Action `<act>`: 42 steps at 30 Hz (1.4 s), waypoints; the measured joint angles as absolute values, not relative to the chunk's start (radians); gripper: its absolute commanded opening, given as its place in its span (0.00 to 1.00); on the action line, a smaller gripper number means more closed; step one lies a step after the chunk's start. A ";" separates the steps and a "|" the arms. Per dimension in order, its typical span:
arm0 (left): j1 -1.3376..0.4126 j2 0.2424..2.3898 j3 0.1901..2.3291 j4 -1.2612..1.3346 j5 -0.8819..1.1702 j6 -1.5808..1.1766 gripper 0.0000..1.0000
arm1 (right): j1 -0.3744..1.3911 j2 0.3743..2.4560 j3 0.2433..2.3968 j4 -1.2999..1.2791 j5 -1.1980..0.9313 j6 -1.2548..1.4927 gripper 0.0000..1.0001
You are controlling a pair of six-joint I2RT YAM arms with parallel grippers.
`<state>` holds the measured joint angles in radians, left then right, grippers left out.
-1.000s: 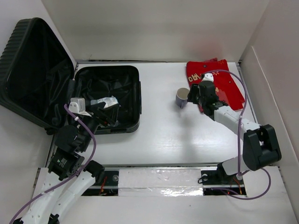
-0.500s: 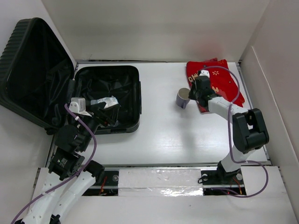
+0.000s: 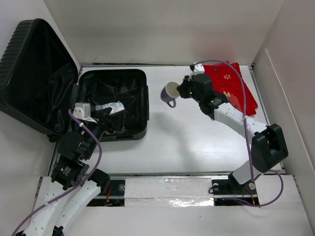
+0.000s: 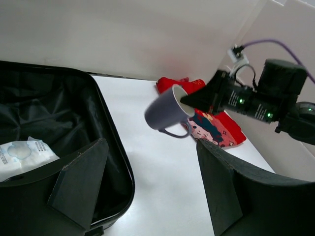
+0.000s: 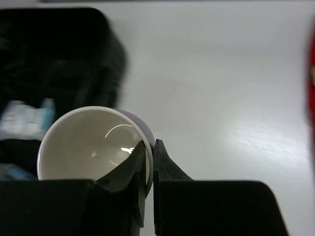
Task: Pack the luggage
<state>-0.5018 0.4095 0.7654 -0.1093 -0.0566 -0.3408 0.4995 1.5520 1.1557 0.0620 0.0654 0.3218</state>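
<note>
The luggage (image 3: 129, 83) lies open at the left, its lid (image 3: 34, 69) leaning back and a white packet (image 3: 110, 107) on its black lining. A purple mug (image 3: 170, 93) with a white inside hangs tilted above the table, just right of the luggage. My right gripper (image 3: 183, 92) is shut on its rim. The right wrist view shows one finger inside the mug (image 5: 93, 142) and one outside, the gripper (image 5: 149, 147) pinching the wall. My left gripper (image 4: 152, 187) stands open and empty over the luggage's near right corner (image 4: 115, 162), facing the mug (image 4: 165, 113).
A red patterned cloth (image 3: 231, 86) lies at the back right of the table, partly under the right arm; it also shows in the left wrist view as a cloth (image 4: 216, 125) behind the mug. White walls close in the table on three sides.
My right gripper closed on the mug's rim, lifted it off the table and carried it left toward the luggage. The left arm has stayed still.
</note>
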 measured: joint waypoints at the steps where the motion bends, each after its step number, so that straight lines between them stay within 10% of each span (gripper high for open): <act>1: -0.502 0.410 0.765 -0.109 -0.057 -0.341 0.70 | 0.525 1.562 1.194 0.079 0.049 0.326 0.00; 20: -0.502 0.418 0.764 -0.108 -0.057 -0.341 0.70 | 0.748 2.450 2.287 -0.011 0.127 0.242 0.00; 42: -0.502 0.430 0.761 -0.103 -0.055 -0.340 0.70 | 0.826 2.583 2.436 -0.107 0.348 0.030 0.08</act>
